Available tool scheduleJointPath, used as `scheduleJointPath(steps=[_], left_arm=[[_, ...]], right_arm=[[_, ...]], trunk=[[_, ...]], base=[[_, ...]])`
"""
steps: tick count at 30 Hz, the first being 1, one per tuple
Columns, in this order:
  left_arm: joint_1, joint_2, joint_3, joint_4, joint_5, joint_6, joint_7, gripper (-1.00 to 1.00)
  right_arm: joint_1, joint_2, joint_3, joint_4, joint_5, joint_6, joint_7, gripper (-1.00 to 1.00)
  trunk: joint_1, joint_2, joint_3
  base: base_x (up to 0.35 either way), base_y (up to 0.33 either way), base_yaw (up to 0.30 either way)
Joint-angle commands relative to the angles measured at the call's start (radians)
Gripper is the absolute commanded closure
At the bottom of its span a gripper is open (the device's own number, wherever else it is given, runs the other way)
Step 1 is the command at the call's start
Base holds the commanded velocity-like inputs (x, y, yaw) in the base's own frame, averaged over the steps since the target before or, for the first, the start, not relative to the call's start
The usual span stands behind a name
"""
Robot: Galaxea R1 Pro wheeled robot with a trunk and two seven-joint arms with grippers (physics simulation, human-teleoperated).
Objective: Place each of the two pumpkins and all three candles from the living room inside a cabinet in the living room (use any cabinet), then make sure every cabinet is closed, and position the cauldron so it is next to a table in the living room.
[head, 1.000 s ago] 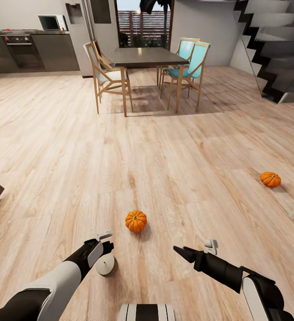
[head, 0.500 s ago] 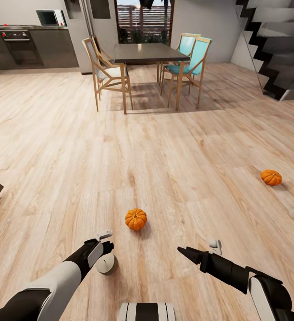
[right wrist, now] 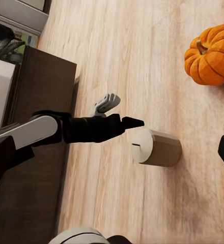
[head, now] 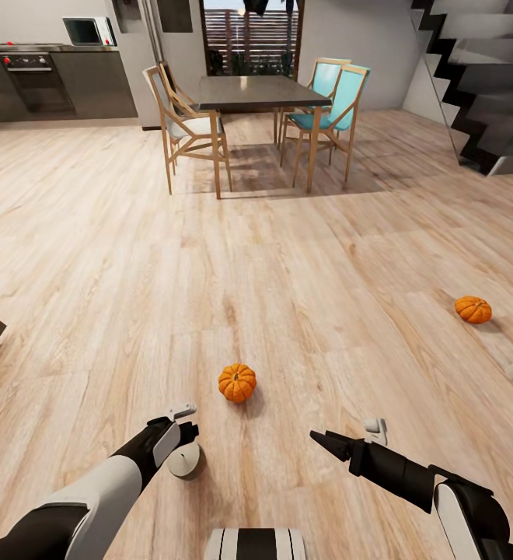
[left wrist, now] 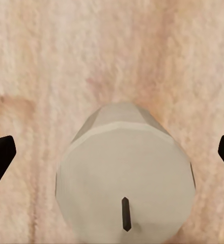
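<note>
Beige-grey, the candle (head: 184,460) stands on the floor at my 11 o'clock; I hang the left gripper (head: 183,426) spread just above it to straddle it. The right gripper (head: 324,442) waits; I cannot tell its spread. One pumpkin (head: 237,383) sits at 12 o'clock, another pumpkin (head: 472,309) far at 2.

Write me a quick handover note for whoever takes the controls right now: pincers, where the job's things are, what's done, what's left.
Left pincer: open, hovering over an upright candle on the floor; the left wrist view shows the fingertips apart on either side of it, not touching.
Right pincer: holding nothing; open or shut is unclear.
Near pumpkin: on the floor ahead, between the arms.
Far pumpkin: on the floor far to the right.
A dark wooden unit stands to the robot's left, possibly the cabinet.
Done: nothing stored as far as these views show.
Left: grasp this candle, store all candles and pumpkins, close cabinets, place the cauldron by a table.
</note>
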Motion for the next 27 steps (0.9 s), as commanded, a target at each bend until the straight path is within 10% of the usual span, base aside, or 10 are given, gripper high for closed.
scheduleJointPath(steps=[1,27], left_arm=[[0.000,0.000,0.002,-0.002,0.005,0.005,0.005,-1.00],[0.000,0.000,0.002,-0.001,0.005,0.010,0.005,-1.00]], right_arm=[[0.000,0.000,-0.001,0.000,-0.002,0.005,0.002,-1.00],[0.000,0.000,-0.001,0.000,0.002,0.006,0.001,-1.00]], trunk=[[0.000,0.000,-0.001],[0.003,-0.002,-0.024]], base=[[0.000,0.000,0.000],[0.000,0.000,0.000]])
